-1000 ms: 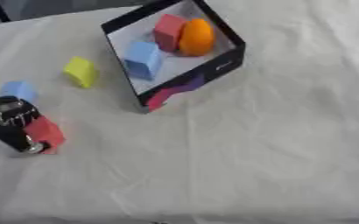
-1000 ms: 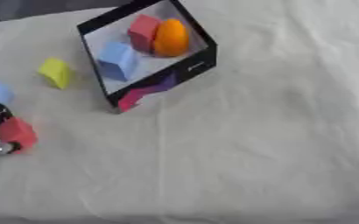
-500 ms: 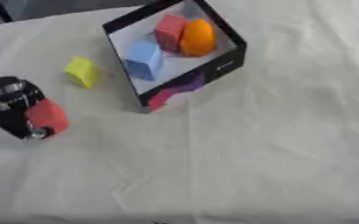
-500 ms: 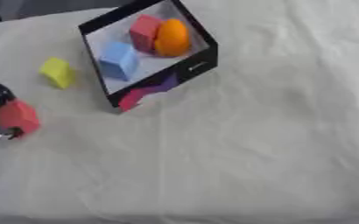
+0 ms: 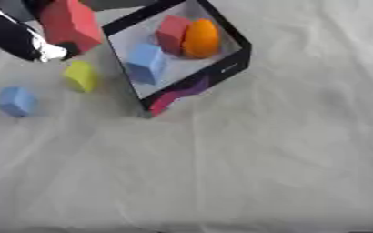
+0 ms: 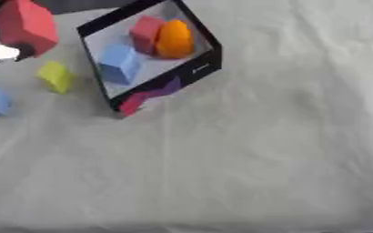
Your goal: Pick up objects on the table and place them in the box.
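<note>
on the far left a light blue block [image 5: 16, 101] lies on the white cloth [image 5: 285, 154], well apart from the box. above it, at the upper left corner, my left hand [image 5: 18, 36] is grasping a red block [image 5: 68, 23], fingers curled round it, the block raised off the cloth and just to the left of the box's near-left wall. a yellow block [image 5: 81, 76] sits on the cloth below the hand, between the blue one and the box [image 5: 236, 63].

the box is black-rimmed with a pale inside and a red and purple pattern on its near corner. it lies askew to me. inside it are another blue block [image 5: 147, 63], a red block [image 5: 172, 30] and an orange rounded piece [image 5: 201, 38], the last two touching at the far end. my right hand shows in neither eye.

my worry: the red block i carry is high, well above the box's rim, but if i swing right and lower it too soon it may clip the rim and shove or tip the box, which looks light. the free floor inside is mostly the near-left part around the blue block, so a drop too far in could land on the pieces there and bounce out. letting go early would put it on the yellow block. the rest of the cloth, to the right, is wrinkled but holds nothing that blocks me.
</note>
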You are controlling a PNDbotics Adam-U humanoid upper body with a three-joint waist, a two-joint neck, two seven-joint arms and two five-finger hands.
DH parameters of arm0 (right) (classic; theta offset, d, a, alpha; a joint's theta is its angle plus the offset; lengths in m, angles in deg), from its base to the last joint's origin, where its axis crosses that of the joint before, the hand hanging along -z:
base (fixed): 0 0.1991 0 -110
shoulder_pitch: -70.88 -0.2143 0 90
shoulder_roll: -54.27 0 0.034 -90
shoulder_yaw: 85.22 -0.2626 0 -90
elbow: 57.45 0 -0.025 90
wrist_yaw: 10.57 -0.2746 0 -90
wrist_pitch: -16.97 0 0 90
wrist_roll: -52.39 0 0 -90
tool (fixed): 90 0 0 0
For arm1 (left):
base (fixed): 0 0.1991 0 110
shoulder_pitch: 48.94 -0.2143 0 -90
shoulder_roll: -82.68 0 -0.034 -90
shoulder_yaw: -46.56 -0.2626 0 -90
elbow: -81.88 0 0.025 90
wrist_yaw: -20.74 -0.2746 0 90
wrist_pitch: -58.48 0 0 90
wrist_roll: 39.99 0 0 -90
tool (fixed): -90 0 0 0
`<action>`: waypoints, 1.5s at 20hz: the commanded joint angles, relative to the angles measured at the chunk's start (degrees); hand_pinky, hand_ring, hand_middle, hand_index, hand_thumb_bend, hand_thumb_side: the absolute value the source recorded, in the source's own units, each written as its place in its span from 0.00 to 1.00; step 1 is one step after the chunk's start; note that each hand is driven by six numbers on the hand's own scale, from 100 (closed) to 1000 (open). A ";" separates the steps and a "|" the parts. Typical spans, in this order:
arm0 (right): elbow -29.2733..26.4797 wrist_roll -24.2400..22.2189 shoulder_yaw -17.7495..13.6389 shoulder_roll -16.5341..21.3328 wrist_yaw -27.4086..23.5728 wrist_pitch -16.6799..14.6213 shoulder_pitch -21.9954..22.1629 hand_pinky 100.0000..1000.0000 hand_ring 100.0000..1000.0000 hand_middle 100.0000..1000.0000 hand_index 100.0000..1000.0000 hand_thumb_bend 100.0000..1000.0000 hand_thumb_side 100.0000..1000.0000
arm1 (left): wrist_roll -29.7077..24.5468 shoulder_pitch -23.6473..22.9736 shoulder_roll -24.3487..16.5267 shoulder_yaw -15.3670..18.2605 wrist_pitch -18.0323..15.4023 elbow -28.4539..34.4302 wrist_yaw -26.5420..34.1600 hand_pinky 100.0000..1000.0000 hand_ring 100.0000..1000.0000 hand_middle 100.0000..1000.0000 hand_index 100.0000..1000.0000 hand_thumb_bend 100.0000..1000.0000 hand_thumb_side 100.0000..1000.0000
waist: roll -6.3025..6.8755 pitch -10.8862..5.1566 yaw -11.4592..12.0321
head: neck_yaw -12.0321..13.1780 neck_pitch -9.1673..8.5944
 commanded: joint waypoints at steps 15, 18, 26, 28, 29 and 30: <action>-1.26 -0.37 -0.05 0.00 -0.26 -0.27 -1.62 0.75 0.76 0.72 0.86 0.00 0.64 | -0.78 20.32 23.33 -1.63 -13.17 -33.18 -11.87 0.62 0.43 0.36 0.50 0.11 0.00 | -1.29 -0.57 -1.56 | 2.00 -2.16; -1.29 -0.49 0.06 -0.17 -0.31 -0.19 -1.86 0.75 0.76 0.72 0.86 0.00 0.64 | -1.93 20.69 25.21 -1.48 -16.78 -37.73 -13.88 0.64 0.45 0.38 0.52 0.13 0.00 | -1.24 -0.50 -1.84 | 2.22 -2.18; -1.20 -0.64 0.21 -0.45 -0.32 -0.08 -2.17 0.75 0.76 0.72 0.86 0.00 0.64 | -5.61 21.06 27.08 -1.77 -23.82 -43.24 -16.80 0.67 0.51 0.44 0.53 0.20 0.00 | -1.27 -0.50 -2.04 | 2.41 -2.09; -1.18 -0.68 0.26 -0.49 -0.33 -0.08 -2.23 0.75 0.76 0.72 0.86 0.00 0.64 | -6.44 20.99 27.28 -1.79 -24.60 -43.88 -16.65 0.67 0.52 0.45 0.53 0.20 0.00 | -1.28 -0.53 -2.04 | 2.43 -2.05; -1.17 -0.70 0.27 -0.50 -0.34 -0.07 -2.25 0.75 0.76 0.72 0.86 0.00 0.64 | -6.78 20.95 27.37 -1.77 -24.89 -44.15 -16.57 0.68 0.52 0.46 0.54 0.21 0.00 | -1.28 -0.55 -2.04 | 2.44 -2.06; -1.16 -0.72 0.29 -0.51 -0.35 -0.07 -2.27 0.75 0.76 0.72 0.86 0.00 0.64 | -7.18 20.92 27.41 -1.83 -25.14 -44.40 -16.61 0.68 0.54 0.48 0.55 0.22 0.00 | -1.27 -0.56 -2.04 | 2.46 -2.04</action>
